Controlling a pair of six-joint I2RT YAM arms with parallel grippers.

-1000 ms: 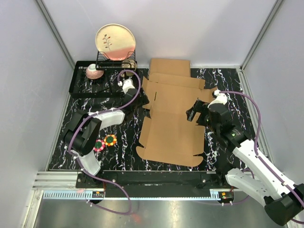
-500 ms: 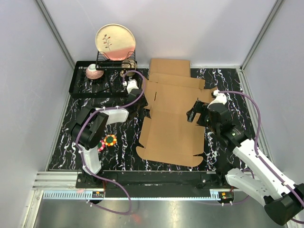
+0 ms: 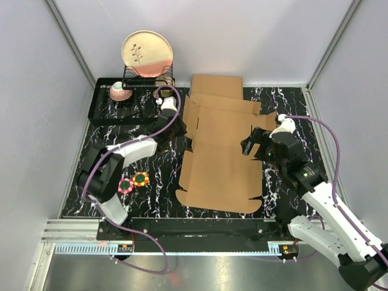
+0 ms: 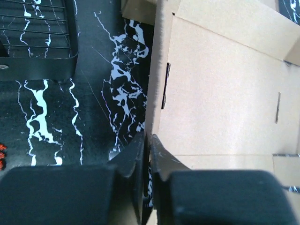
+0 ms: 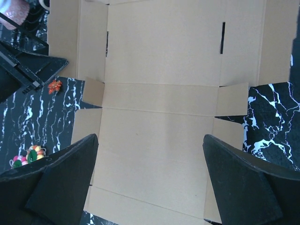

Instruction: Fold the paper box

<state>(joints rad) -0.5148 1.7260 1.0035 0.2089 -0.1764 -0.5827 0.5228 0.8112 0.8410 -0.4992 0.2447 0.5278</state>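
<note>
left claw (image 4: 148, 137): fingers drawn almost together and clamped on the thin edge of the paper box's (image 3: 221, 163) left side flap (image 4: 157, 70). in the left wrist view the flap stands up on edge and runs straight down into the narrow gap between the two dark fingers (image 4: 133, 157). the panel beside it lies flat.

right claw (image 5: 150, 140): fingers spread wide apart, holding nothing. it hangs above the right edge of the sheet. whether the tips touch the cardboard cannot be told.

paper box: an unfolded brown corrugated cut-out, lying open on the tabletop (image 3: 151, 176) at centre and running toward 12 o'clock. creases, slots and small side tabs show across its panels. the left arm reaches it from 9 o'clock, at the far part of its left edge. the right arm comes in from 3 o'clock.

surroundings: a black wire rack (image 3: 100, 112) sits at 10 o'clock, well apart from the sheet. it carries an upright cream and pink plate (image 3: 147, 51) and a small pink cup (image 3: 120, 92). two small coloured pieces (image 3: 133, 182) lie on the black marbled tabletop at 8 o'clock, near the left arm.
</note>
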